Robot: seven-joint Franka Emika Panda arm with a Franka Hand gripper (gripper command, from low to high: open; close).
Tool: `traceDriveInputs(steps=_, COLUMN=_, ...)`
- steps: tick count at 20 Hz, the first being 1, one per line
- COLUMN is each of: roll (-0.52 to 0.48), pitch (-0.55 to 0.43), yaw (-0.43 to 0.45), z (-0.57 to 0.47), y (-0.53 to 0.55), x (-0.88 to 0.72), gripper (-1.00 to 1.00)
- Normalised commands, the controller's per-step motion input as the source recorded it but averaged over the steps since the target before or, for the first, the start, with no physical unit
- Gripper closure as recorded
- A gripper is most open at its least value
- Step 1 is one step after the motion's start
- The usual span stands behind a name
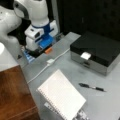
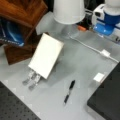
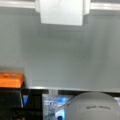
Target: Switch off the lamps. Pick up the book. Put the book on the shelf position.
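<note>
Grey table fills both front views. Robot arm, white and blue, sits at the far edge, near a front view's top left; same arm at another front view's top right. Shelf position, dark reddish-brown wood with flat top, at a front view's bottom left; nothing on the visible top. Also seen at a front view's top left. Black flat box right of centre on the table. White lamp shade near a front view's top. Book, white with spiral edge, propped tilted on a small stand on the table, just beside the shelf position; also in a front view. White cable runs across the table. Black pen lies flat near the book. Gripper shows only as a pale block at wrist view's top, above bare table, well apart from the book; open or closed, cannot tell.
</note>
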Motion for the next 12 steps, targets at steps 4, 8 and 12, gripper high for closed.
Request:
traceDriveInputs(steps=4, roll=0.008, pitch=0.005, yaw=0.082, z=0.16, y=-0.23, x=0.16, gripper=-1.00)
traceDriveInputs(steps=8, roll=-0.004, pitch=0.067, yaw=0.092, z=0.18, y=-0.21, x=0.22, gripper=-1.00)
traceDriveInputs(steps=12, roll=-0.009, pitch=0.135, yaw=0.092, z=0.22, y=-0.17, x=0.27, gripper=-1.00)
